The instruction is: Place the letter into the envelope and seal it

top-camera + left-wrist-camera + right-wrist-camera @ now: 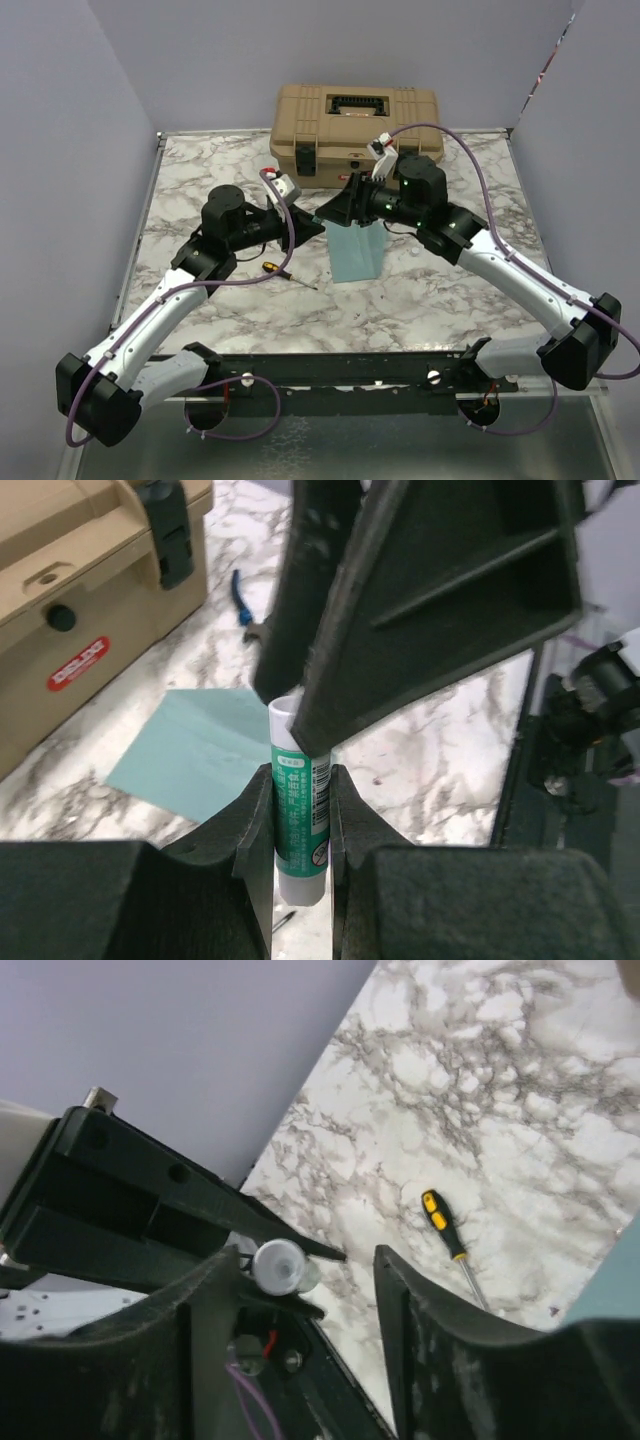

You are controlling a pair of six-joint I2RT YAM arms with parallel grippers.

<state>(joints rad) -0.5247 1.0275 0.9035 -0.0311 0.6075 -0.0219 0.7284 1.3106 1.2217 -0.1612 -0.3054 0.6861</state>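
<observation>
Just beyond the envelope's (357, 250) far edge, the left gripper (301, 830), clamped on a glue stick (300, 795), and the right gripper (318, 1265), jaws apart at the stick's top, crowd the air together. Behind them a tan toolbox (357, 122) walls off the far side. Left of the envelope a yellow-handled screwdriver (285, 272) lies in the way, while right of the envelope and on its near side the marble table (450, 290) is bare enough for a gripper to pass.

Both arms bent inward, wrists nearly meeting at centre
Left gripper (300, 778) clamps a glue stick (300, 825) between its fingers; right gripper (310, 1260) sits at the stick's far end, jaws parted
</observation>
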